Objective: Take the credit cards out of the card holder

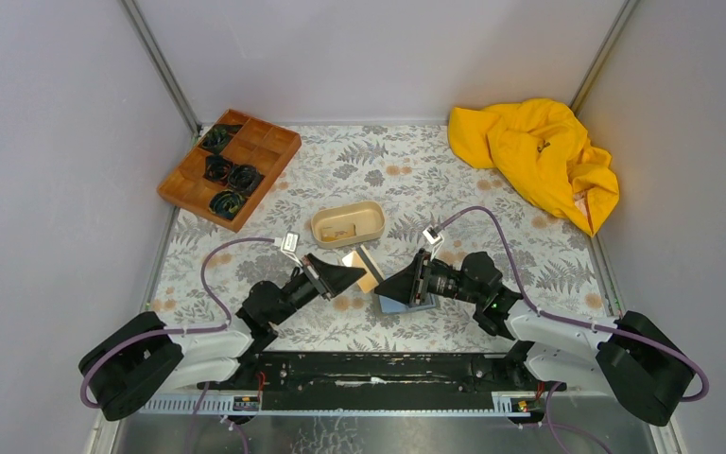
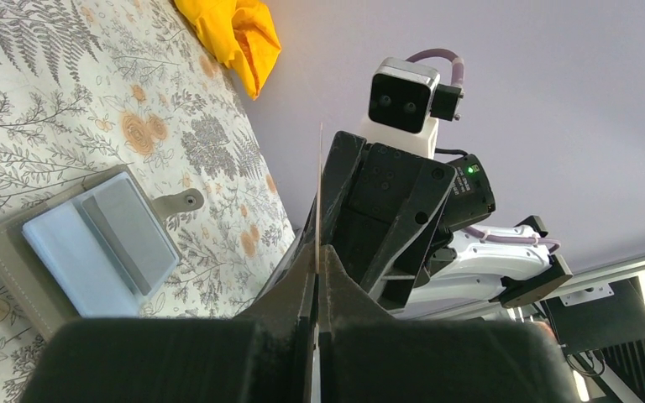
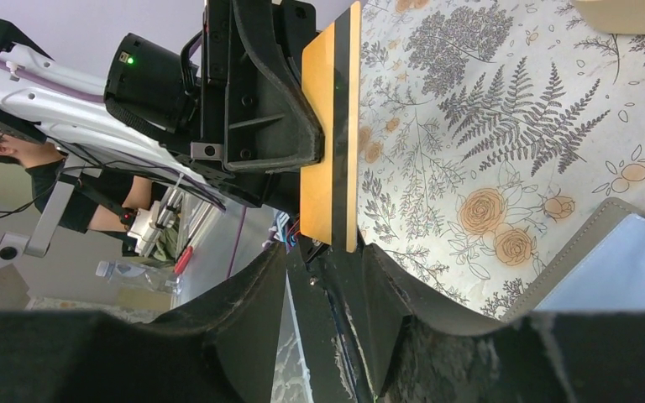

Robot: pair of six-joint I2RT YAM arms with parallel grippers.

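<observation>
Once past the arm bases, onto a fern-and-flower tablecloth (image 1: 492, 189) boxed in by pale grey walls (image 1: 369, 57). Nearest: left gripper (image 1: 352, 275) pinched shut on an orange credit card (image 3: 332, 134) with a black stripe. Just beside, right gripper (image 1: 385, 286), jaws apart, above the card holder (image 2: 92, 243) lying open, grey card (image 2: 130, 231) tucked inside. Behind, a beige oval tray (image 1: 359, 238). Far left, a brown compartment tray (image 1: 265, 132); far right, crumpled yellow cloth (image 1: 539, 161).

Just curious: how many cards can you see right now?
3: an orange card in the left fingers, a yellow-gold one in the oval tray, a grey card tucked in the open wallet. Others may hide in its pockets or the oval tray.
</observation>
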